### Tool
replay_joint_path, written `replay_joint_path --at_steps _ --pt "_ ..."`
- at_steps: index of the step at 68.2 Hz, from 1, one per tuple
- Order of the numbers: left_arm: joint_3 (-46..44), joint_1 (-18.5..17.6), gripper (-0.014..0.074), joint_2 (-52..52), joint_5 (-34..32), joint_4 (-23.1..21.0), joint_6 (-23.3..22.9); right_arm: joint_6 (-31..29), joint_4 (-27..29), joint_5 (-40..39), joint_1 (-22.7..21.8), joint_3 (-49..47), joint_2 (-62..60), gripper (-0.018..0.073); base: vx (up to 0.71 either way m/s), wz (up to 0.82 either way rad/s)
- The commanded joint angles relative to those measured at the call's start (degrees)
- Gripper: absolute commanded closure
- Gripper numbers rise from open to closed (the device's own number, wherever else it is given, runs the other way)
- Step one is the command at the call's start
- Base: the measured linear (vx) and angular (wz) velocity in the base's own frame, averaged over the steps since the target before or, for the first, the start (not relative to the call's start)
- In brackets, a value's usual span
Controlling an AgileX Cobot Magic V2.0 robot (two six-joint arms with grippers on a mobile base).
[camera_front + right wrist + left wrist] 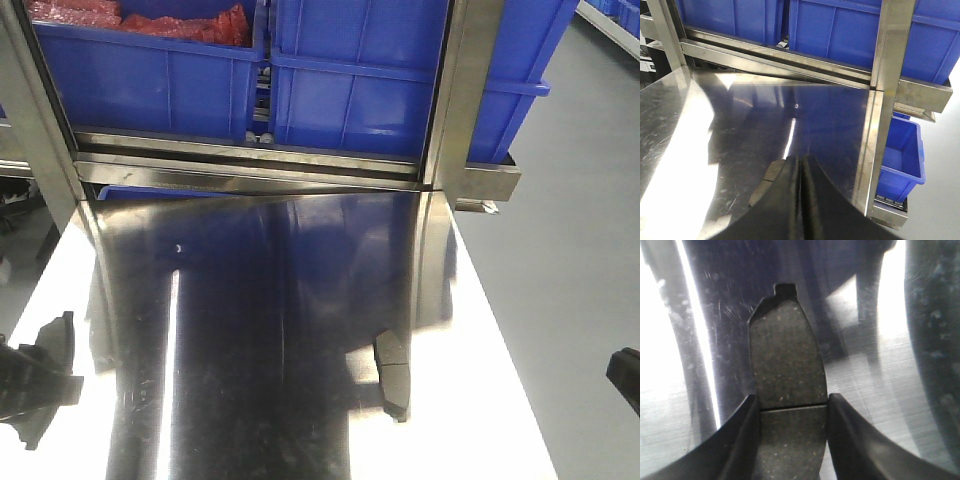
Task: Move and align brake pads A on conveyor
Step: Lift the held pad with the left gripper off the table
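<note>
Brake pad [787, 360], clamped across its width in the left gripper [792, 401], runs lengthwise straight out ahead; right gripper [800, 162] is fully closed.

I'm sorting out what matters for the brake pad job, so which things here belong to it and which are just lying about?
Job: held brake pad in the left gripper; loose brake pad on the steel table; right gripper, shut.
Lying about: blue bins; red material; steel rack.
</note>
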Motion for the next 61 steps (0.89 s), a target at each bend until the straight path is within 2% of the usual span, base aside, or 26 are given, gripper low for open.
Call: replay_joint_path --at_steps 1,61 --pt "-1.28 -0.25 0.0413 -3.03 -2.34 -0.27 0.07 -0.12 -0.01 -4.33 -0.11 -1.40 0.69 0.0565 0.00 0.00" --pt "-1.28 -0.25 0.0413 -5.16 -2.34 -0.27 0.07 -0.12 -0.01 -4.33 -0.11 -1.40 0.69 0.0565 0.00 0.00"
